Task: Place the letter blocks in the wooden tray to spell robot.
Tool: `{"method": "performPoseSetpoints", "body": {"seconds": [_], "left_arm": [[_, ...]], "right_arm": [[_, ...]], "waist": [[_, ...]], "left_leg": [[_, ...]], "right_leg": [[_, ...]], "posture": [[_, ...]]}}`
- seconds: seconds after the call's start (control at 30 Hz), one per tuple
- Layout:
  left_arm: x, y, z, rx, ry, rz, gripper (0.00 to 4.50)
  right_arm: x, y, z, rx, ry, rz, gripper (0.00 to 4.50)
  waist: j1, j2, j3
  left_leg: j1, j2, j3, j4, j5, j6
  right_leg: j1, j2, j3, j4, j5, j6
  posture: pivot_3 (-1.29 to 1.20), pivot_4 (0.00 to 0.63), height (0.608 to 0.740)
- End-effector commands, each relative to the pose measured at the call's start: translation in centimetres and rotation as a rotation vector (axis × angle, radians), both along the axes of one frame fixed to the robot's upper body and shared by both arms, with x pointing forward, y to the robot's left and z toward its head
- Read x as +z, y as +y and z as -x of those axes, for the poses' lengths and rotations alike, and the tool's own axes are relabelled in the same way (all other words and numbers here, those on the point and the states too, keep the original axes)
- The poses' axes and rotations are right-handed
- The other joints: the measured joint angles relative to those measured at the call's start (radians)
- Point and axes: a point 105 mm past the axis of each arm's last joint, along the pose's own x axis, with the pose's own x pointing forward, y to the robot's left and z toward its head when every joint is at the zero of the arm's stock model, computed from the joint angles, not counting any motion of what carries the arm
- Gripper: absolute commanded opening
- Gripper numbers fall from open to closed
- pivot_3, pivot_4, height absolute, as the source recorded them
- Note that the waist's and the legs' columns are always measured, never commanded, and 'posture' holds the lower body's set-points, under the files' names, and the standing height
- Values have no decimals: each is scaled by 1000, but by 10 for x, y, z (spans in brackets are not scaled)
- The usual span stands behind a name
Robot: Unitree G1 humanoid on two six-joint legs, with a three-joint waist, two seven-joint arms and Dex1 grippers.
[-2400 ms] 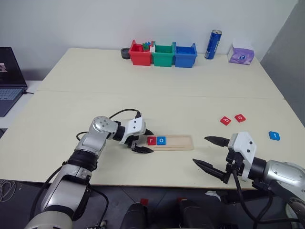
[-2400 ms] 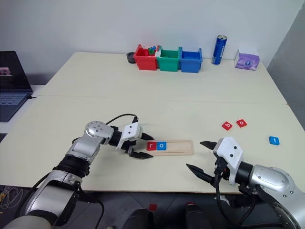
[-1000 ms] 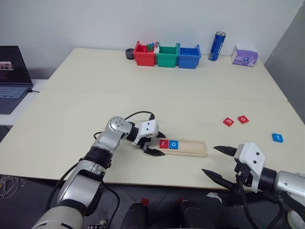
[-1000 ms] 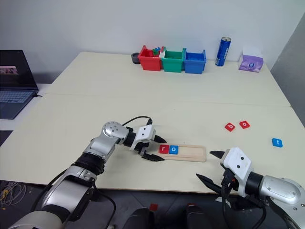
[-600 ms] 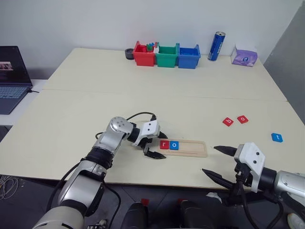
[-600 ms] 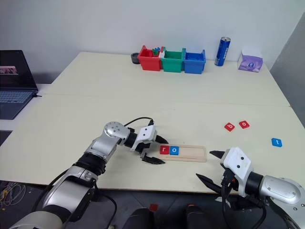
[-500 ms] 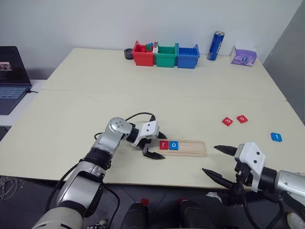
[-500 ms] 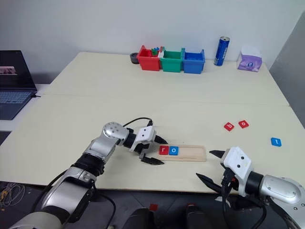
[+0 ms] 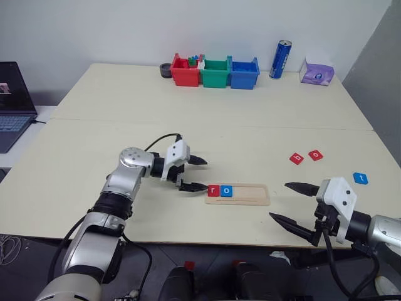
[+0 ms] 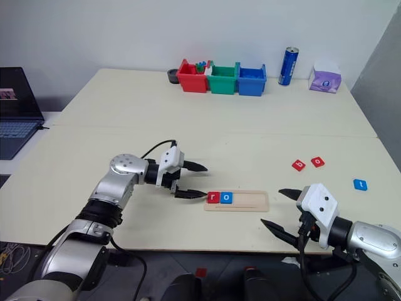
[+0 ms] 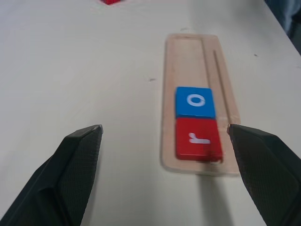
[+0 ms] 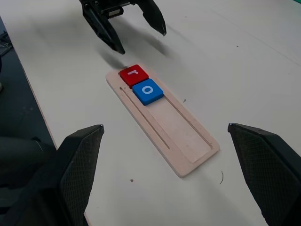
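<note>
Flatly, glossy square r tile [image 9: 213, 190] & o tile [image 9: 226, 190] in pale wood tray [image 9: 254, 194]; both grippers' fingers apart.

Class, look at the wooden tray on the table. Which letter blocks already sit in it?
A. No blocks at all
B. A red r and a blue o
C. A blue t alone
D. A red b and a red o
B. The wooden tray holds a red r block at its end nearest the left gripper, with a blue o block right beside it; the rest of the groove is bare.
</note>
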Motion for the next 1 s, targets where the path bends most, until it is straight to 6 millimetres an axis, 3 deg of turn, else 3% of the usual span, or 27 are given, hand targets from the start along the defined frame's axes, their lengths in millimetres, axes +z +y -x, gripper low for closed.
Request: {"method": "performPoseSetpoints", "body": {"seconds": [0.03, 0.37, 0.63, 0.77, 1.0], "left_arm": [[24, 4, -7, 30, -56, 45, 4480], [29, 4, -10, 45, -79, 16, 4480], [36, -7, 3, -10, -76, 0, 4480], [42, -9, 15, -74, -72, -25, 4480], [40, 4, 21, -61, -46, -55, 4480]], "right_arm": [[8, 4, 0, 20, -51, -8, 4500], [11, 1, 0, 30, -51, -4, 4500], [14, -2, -6, -6, -50, -22, 4500], [13, -8, -18, -88, -55, -7, 4500], [2, -32, -72, -298, -73, -14, 4500]], "waist": [[0, 0, 0], [-5, 0, 0], [-7, 0, 0], [-14, 0, 0], [-18, 1, 0]], "left_leg": [[0, 0, 0, 0, 0, 0], [0, 0, 0, 0, 0, 0], [-1, 0, 0, 0, 0, 0], [0, 1, 0, 0, 0, 0], [0, 1, 1, 0, 0, 0]], "right_leg": [[0, 0, 0, 0, 0, 0], [0, 0, 0, 0, 0, 0], [0, 0, 0, 0, 0, 0], [0, 0, 0, 0, 0, -1], [0, 0, 2, 0, 0, -1]], "posture": [[0, 150, 740], [0, 150, 740], [0, 150, 740], [0, 150, 740], [0, 150, 740]]}}
